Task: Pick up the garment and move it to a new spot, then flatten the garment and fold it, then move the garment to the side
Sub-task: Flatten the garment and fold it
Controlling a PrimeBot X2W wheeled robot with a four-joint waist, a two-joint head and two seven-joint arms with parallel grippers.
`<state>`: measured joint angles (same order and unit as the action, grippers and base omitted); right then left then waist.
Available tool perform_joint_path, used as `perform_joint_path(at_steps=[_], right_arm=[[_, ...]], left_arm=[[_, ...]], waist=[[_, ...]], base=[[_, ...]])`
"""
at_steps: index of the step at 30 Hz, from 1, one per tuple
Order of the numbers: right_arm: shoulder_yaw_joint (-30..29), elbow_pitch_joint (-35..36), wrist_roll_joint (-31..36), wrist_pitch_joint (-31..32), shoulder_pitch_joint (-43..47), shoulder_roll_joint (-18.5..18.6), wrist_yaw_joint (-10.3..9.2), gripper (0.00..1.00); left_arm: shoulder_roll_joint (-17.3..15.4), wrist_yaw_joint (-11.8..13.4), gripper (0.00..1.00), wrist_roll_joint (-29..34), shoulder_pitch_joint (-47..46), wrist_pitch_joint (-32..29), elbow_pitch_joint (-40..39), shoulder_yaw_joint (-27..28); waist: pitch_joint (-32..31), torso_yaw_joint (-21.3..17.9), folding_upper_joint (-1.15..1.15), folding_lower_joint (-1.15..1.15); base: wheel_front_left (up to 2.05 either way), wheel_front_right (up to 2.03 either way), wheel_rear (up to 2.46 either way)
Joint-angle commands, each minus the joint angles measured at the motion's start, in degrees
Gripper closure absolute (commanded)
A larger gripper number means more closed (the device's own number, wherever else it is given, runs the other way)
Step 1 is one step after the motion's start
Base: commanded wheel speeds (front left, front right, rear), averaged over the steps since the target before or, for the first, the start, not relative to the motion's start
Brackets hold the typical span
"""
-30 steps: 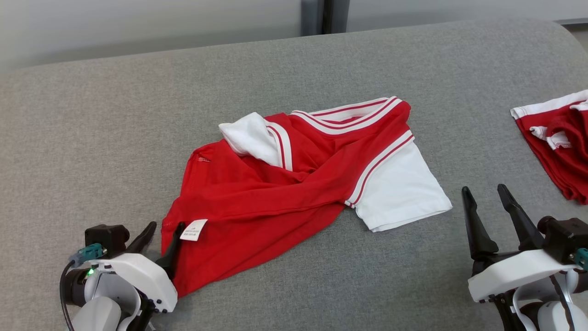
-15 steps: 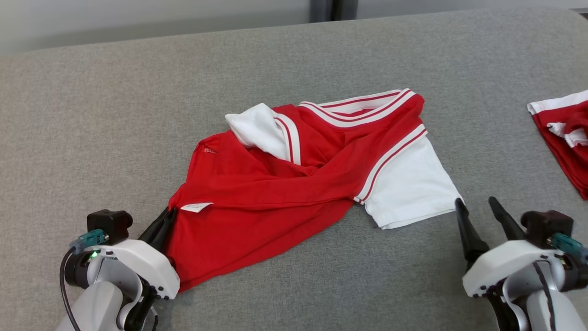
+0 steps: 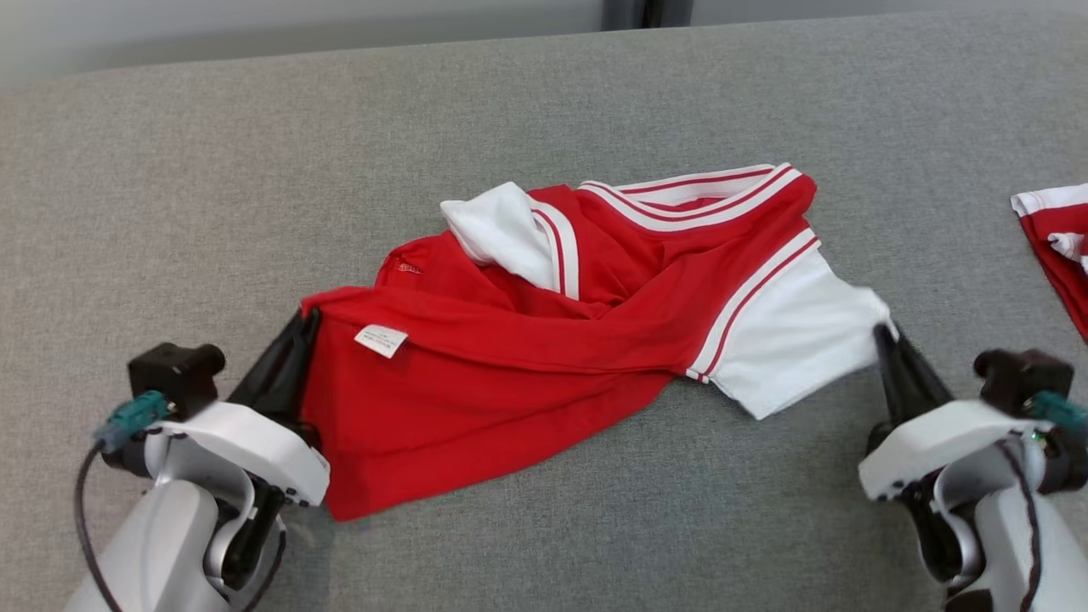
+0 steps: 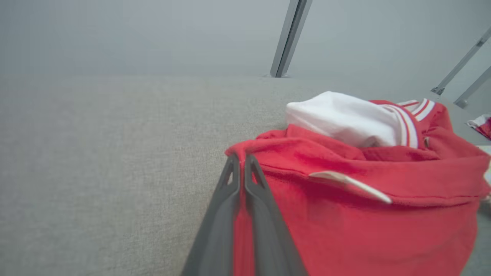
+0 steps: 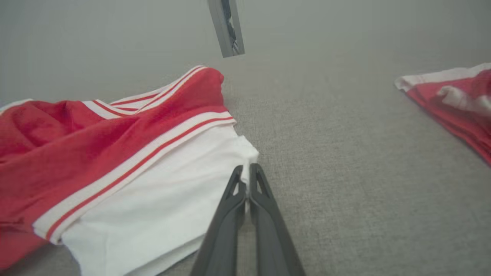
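The garment (image 3: 527, 340) is a crumpled red shirt with white sleeves and striped trim, lying mid-table. My left gripper (image 3: 308, 321) is shut on the garment's red hem corner at its left end, beside a small white label (image 3: 380, 339). In the left wrist view the left gripper (image 4: 241, 159) pinches the red cloth (image 4: 364, 214) between closed fingers. My right gripper (image 3: 884, 336) is shut on the corner of the white sleeve (image 3: 799, 331) at the garment's right end. The right wrist view shows the right gripper (image 5: 245, 170) closed on the white sleeve (image 5: 172, 191) edge.
A second red and white garment (image 3: 1058, 246) lies at the table's right edge, also seen as the second garment (image 5: 452, 103) in the right wrist view. The grey fabric table (image 3: 255, 170) stretches wide around the shirt. A dark post (image 3: 646, 10) stands behind the far edge.
Both grippers have closed: the left on the red hem corner, the right on the white sleeve corner. The gripped red corner has lifted slightly. The camera has shifted, moving the whole picture.
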<state>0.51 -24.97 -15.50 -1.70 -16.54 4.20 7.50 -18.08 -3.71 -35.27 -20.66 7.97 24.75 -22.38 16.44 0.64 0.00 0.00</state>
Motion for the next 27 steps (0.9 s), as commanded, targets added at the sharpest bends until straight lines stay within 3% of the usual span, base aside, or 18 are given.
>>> perform_joint_path(at_steps=[1, 8, 16, 21, 27], right_arm=[[-0.2, 2.0, -0.9, -1.1, -1.3, 0.8, -0.02, 1.0], [-1.5, 14.8, -1.7, -1.3, -4.7, 3.4, -0.02, 1.0], [-4.5, 33.3, -1.0, 2.7, -13.1, 4.7, -0.02, 1.0], [-5.5, 40.4, -0.5, 5.2, -18.6, 6.0, -0.02, 1.0], [-5.2, 43.7, -1.0, 8.0, -21.5, 6.6, -0.02, 1.0]], left_arm=[[-0.9, 0.6, 1.0, 0.2, -0.1, 0.5, -2.0, 0.8], [-4.4, 3.8, 1.0, 1.5, -0.6, 0.5, -14.9, 3.1], [-8.4, 7.9, 1.0, 3.4, -5.2, -2.3, -31.6, 7.0], [-10.7, 10.0, 1.0, 5.4, -8.8, -4.3, -39.0, 9.0], [-12.2, 11.8, 1.0, 6.8, -11.5, -6.4, -44.3, 10.2]], waist=[[-0.3, -0.3, 0.0, 0.0], [-2.3, -1.2, 0.0, 0.0], [-5.6, -1.3, 0.0, 0.0], [-6.9, -0.9, 0.0, 0.0], [-7.5, -0.8, 0.0, 0.0]], base=[[0.0, 0.0, 0.0], [0.0, 0.0, 0.0], [0.0, 0.0, 0.0], [0.0, 0.0, 0.0], [0.0, 0.0, 0.0]])
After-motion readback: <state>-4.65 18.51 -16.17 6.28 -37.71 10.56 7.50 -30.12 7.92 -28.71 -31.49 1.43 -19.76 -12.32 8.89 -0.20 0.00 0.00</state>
